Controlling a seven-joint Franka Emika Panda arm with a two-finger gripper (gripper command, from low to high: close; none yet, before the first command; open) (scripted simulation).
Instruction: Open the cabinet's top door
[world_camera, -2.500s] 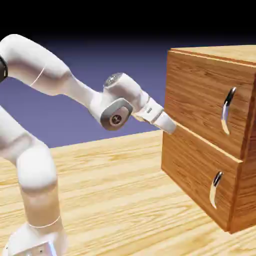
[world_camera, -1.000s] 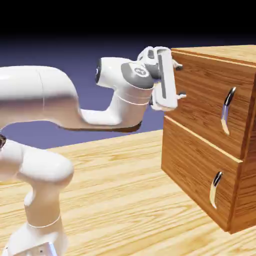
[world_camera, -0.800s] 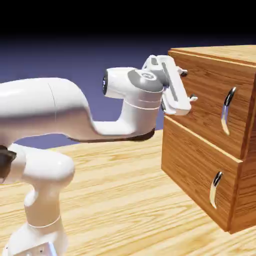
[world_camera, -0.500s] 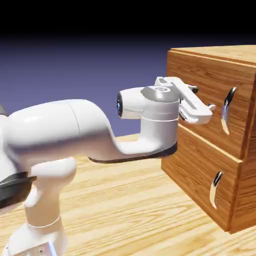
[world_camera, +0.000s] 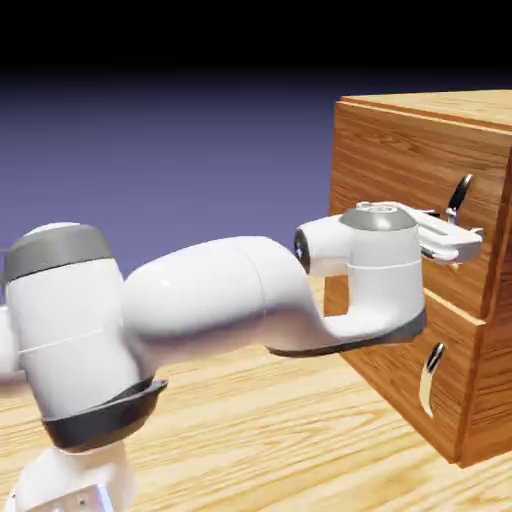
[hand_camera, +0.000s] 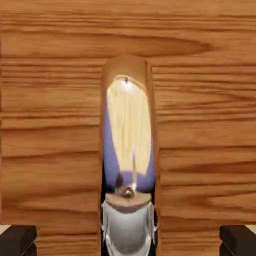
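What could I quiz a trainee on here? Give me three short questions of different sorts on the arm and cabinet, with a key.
1. Multiple choice: which part of the cabinet is the gripper at?
a) the lower handle
b) the upper handle
c) the cabinet's top surface

2. True or false: the top door is closed.

3. Fill in one word: in the hand view, the two finger tips stand wide ____, one on each side of the handle.

Key: 1 b; 2 true; 3 apart.
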